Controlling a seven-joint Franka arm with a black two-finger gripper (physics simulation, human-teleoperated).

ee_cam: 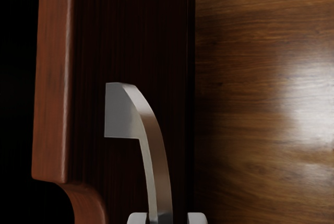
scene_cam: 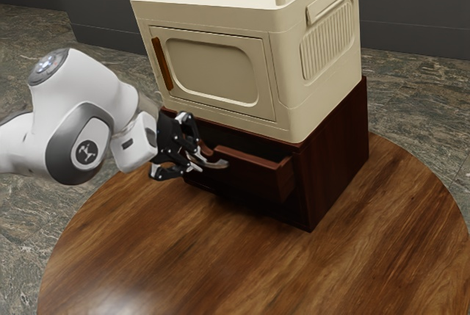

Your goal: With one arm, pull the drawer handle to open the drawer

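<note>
The round wooden table [scene_cam: 147, 256] carries everything and leaves room in front for the drawer to slide out. The cream cabinet [scene_cam: 213, 73] stands on top of the dark wooden base [scene_cam: 334, 153]; it looks bulky, and its front lower edge is close above the working space, so lifting during the pull could bring the hand against it. The white arm [scene_cam: 81, 124] reaches in from the exterior view's left, and needs a clear way back from the front. The drawer [scene_cam: 253, 175] is in the base, under the cabinet, and stands partly out. It probably runs stiff but steady, the weight borne by its slides; a straight, level pull should suit it, while a sideways or twisting one could make it bind. The claw [scene_cam: 200, 159] is at the drawer's front, fingers apart with the metal handle [ee_cam: 156, 156] between them and a gap showing on one side, so it is not clamped. The handle is a curved, smooth bar, hard and likely slippery; the best hold is around the middle of the bow, away from its mount. The brown door handle [scene_cam: 161, 64] on the cabinet belongs to another door and should be left alone.
</note>
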